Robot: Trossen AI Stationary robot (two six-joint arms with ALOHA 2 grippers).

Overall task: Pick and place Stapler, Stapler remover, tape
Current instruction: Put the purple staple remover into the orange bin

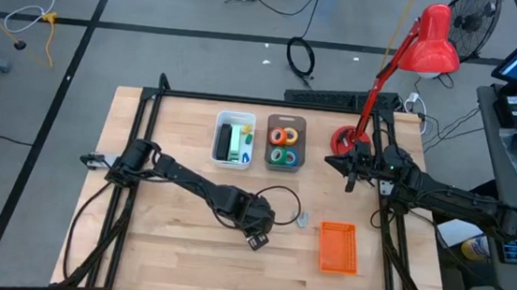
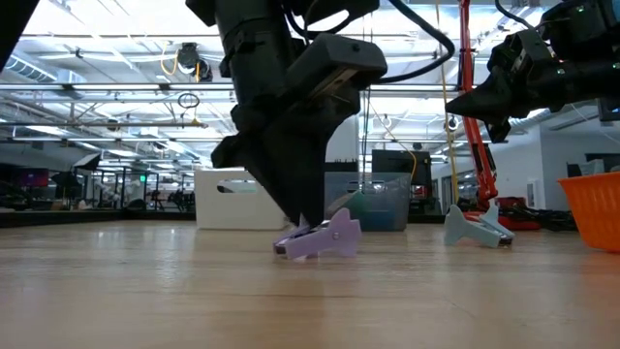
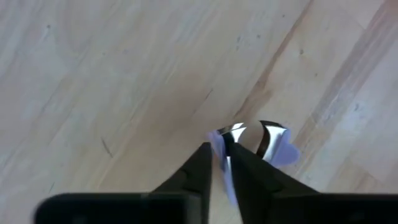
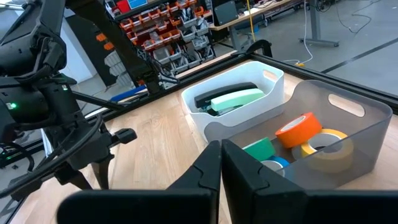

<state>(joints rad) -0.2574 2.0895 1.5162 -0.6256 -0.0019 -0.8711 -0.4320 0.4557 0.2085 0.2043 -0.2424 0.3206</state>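
Observation:
A purple stapler remover (image 2: pixel 325 239) with metal claws (image 3: pixel 249 134) lies near the table's middle, and my left gripper (image 2: pixel 308 225) stands on it from above, closing on it. A second, grey-blue stapler remover (image 2: pixel 475 228) rests on the table (image 1: pixel 178 204) just right of it. The white bin (image 4: pixel 236 109) holds a green and a black stapler. In the grey bin (image 4: pixel 348 134) lie the orange, yellow, green and blue tape rolls. My right gripper (image 4: pixel 221 152) hangs shut in the air right of the bins, touching nothing. My left gripper is about to pinch a thin purple side plate (image 3: pixel 217 144) of the stapler remover between its two fingers. The fingers come from above, pointing down. The remover's underside (image 2: pixel 320 254) is on the table, its claws pointing away from the fingers.
An orange basket (image 1: pixel 338 247) stands at the table's near right. A red desk lamp (image 1: pixel 406 64) rises from its base (image 1: pixel 342 138) beside the grey bin, close to my right arm. Bare wood lies left of and in front of my left arm.

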